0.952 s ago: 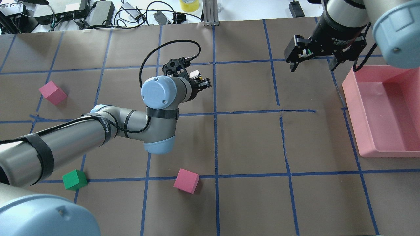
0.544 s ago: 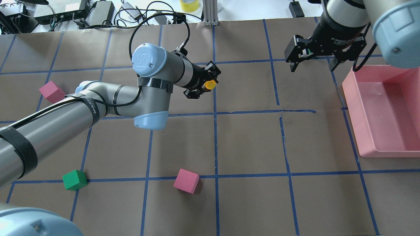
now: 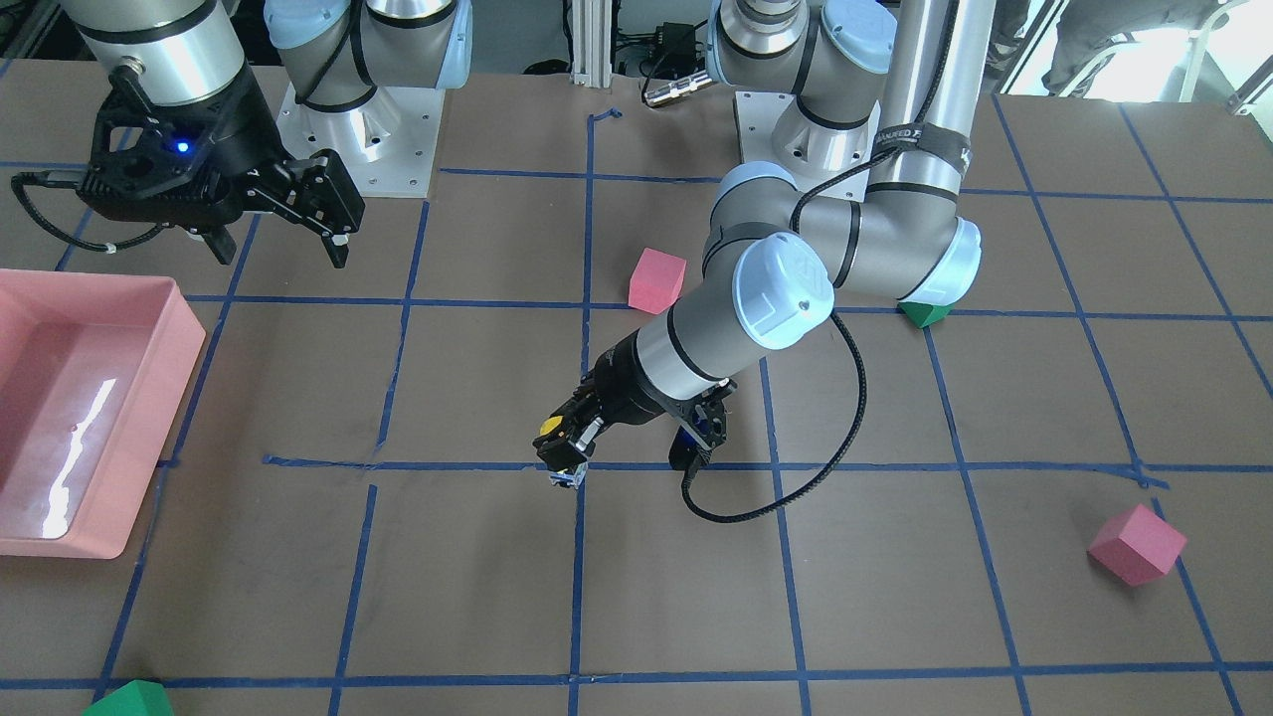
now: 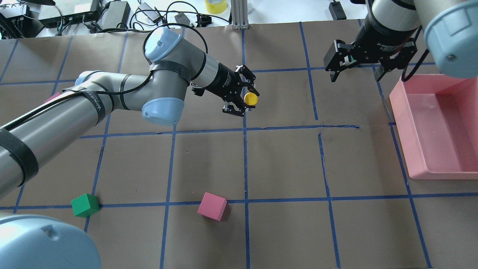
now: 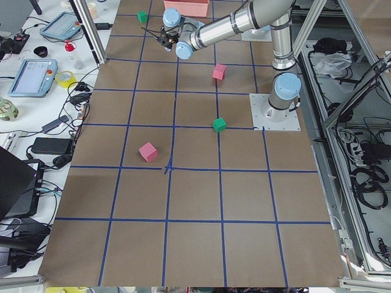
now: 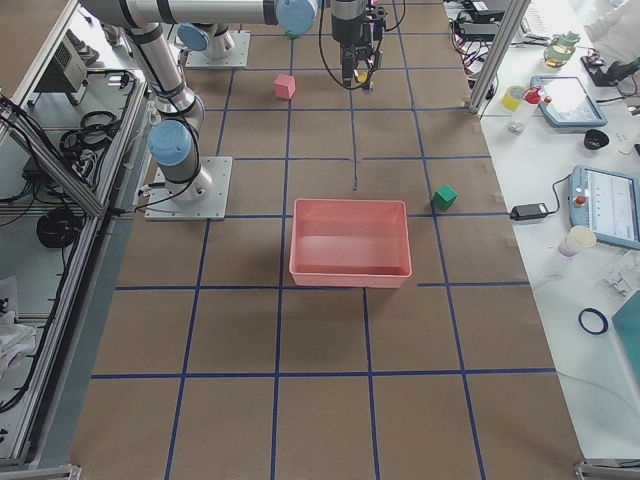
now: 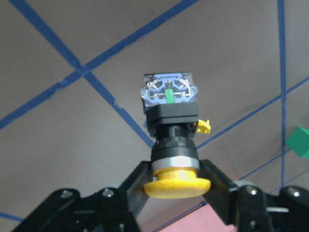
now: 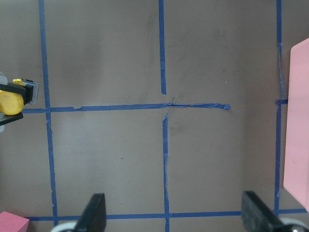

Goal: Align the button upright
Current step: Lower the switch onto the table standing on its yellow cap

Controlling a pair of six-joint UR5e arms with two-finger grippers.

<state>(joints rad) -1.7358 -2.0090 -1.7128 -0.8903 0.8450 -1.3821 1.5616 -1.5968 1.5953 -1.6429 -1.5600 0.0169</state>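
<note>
Left gripper (image 4: 251, 99) is clamped on the button (image 7: 171, 104), fingers on the black body just under the yellow cap. It sits over a blue tape crossing mid-table, cap facing up and clear base down. The base doesn't touch the table. Right gripper (image 4: 354, 78) hovers by the pink tray (image 4: 440, 173), jaws spread wide. Readable text: white print on the right gripper body starts "2F Adaptive", the rest is cut off. The lettering on the left arm's black strap (image 4: 98, 109) is too small to read. On the tray floor only a glare streak shows. A pink cube (image 4: 212, 206) and a green cube (image 4: 85, 204) sit on the near side, well apart from the button.
</note>
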